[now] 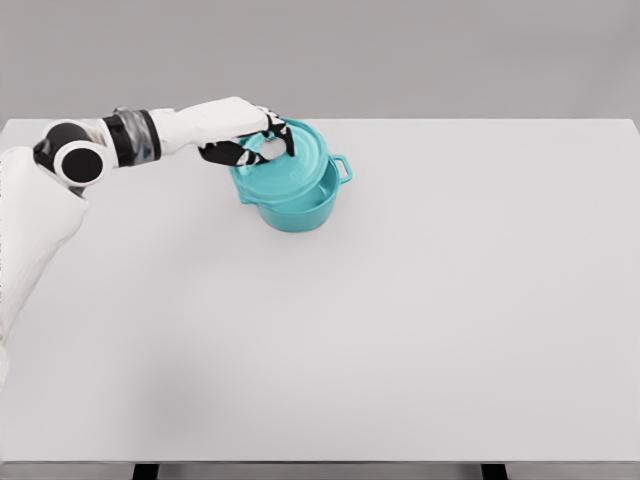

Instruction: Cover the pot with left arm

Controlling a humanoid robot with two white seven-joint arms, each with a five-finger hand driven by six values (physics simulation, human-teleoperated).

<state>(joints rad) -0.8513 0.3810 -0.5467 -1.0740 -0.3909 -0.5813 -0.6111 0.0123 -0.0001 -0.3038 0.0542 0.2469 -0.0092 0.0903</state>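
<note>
A teal pot [300, 207] with side handles stands on the white table [420, 320], left of the middle and toward the back. Its teal lid [290, 165] rests tilted over the pot's mouth, higher on the right, with a gap showing at the front right rim. My left hand [262, 146] is on top of the lid, its dark fingers [282, 135] curled around the lid's knob. The left arm reaches in from the picture's left edge across the table's back left.
The table's far edge runs just behind the pot. A pot handle [343, 168] sticks out to the right.
</note>
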